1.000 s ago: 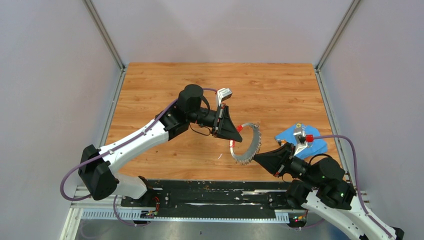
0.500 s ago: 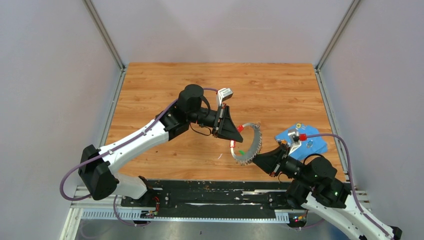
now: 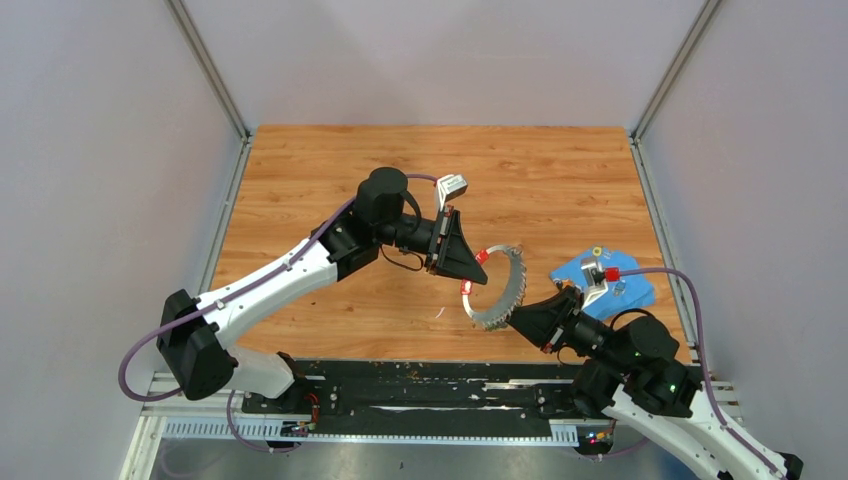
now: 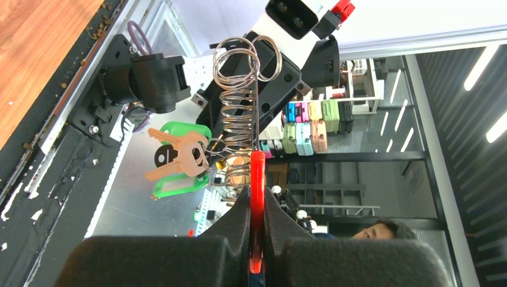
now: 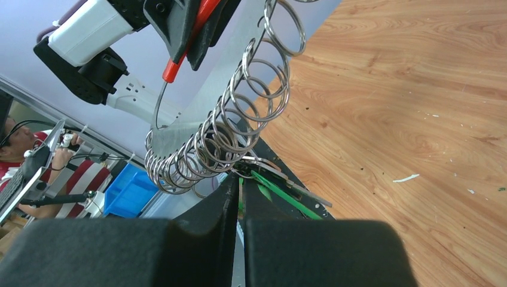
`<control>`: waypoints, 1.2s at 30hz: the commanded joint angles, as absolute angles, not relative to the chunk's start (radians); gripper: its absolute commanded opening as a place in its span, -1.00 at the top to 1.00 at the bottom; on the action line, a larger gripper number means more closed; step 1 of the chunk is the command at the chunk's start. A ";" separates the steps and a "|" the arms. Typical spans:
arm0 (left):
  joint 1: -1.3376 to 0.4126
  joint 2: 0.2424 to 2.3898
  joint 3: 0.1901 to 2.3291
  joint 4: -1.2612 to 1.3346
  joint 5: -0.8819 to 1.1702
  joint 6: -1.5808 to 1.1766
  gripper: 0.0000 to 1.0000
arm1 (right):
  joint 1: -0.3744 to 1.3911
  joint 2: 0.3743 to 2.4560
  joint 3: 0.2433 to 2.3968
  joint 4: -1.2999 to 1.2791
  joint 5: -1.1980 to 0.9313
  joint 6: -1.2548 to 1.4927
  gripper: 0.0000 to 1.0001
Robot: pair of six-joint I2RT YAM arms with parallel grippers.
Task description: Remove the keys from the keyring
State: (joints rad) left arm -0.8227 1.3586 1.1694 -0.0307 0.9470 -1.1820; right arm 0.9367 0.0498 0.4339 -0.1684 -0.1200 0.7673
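Observation:
The keyring [image 3: 500, 285], a silver ring strung with many small split rings, hangs in the air between both arms. My left gripper [image 3: 478, 267] is shut on its red sleeve [image 4: 257, 179]. The keys [image 4: 179, 158], pale ones with green tags, hang from the ring's lower arc. My right gripper [image 3: 512, 318] is shut at the ring's lower end, and a thin green and pale edge of the keys [image 5: 241, 190] shows between its jaws. More green tags [image 5: 281, 194] stick out beside the right fingers. The coil of rings [image 5: 221, 134] curves up to the red sleeve [image 5: 190, 33].
A blue cloth [image 3: 625, 290] lies on the wooden table [image 3: 420, 170] at the right, with a few tiny items on it, partly behind my right wrist. Grey walls close in the left, far and right sides. A black rail [image 3: 420, 385] runs along the near edge.
My right gripper has stayed at the ring's lower end. A green tag that showed inside the ring half a second ago is now hidden. The left arm has not moved.

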 commanded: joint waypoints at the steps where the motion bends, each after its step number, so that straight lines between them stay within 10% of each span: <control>1: -0.830 1.363 1.204 -0.033 0.995 -1.212 1.00 | 0.943 0.030 0.439 -0.142 -0.143 0.755 0.86; 36: -0.868 1.349 1.223 -0.034 1.004 -1.182 1.00 | 0.943 0.005 0.450 -0.209 -0.266 0.743 0.96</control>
State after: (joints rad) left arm -0.8600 1.3590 1.1908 -0.0315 0.9592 -1.1656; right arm 0.9367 0.0193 0.4213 -0.1680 -0.2852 0.7624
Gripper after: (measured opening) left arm 0.031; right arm 0.027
